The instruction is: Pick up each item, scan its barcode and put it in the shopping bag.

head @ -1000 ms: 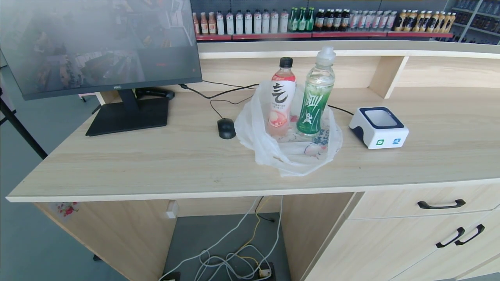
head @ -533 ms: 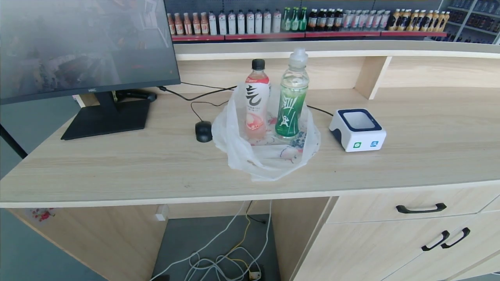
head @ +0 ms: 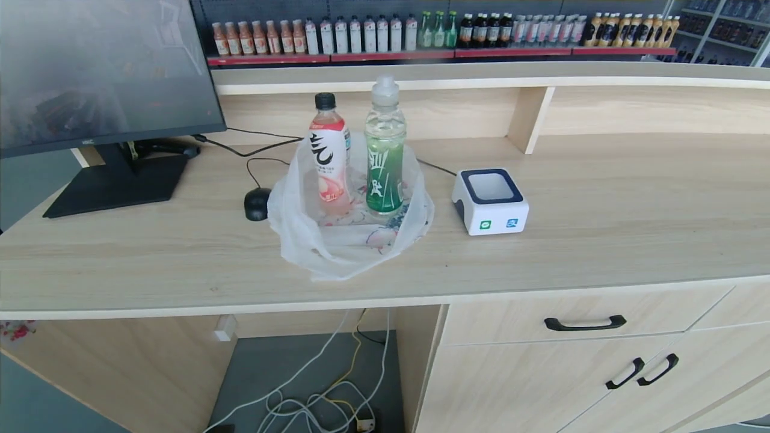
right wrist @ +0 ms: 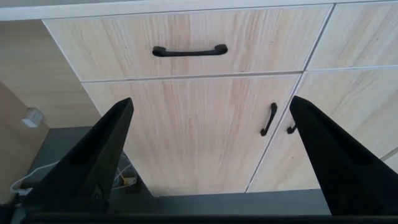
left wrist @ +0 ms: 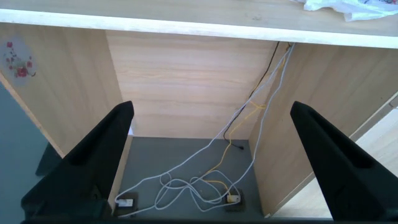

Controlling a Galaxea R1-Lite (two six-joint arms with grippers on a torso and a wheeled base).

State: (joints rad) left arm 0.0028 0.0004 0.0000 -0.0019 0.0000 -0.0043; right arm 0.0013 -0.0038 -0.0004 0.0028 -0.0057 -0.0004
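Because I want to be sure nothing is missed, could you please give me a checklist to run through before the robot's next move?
1. The pink bottle stands upright inside the shopping bag: ok.
2. The green bottle stands upright in the bag, beside the pink one: ok.
3. The scanner sits on the counter beside the bag, window facing up and uncovered: ok.
4. The left gripper is open and holds nothing, low in front of the counter: ok.
5. The right gripper is open and holds nothing, facing the drawers: ok.
6. Both barcodes scanned: cannot tell.
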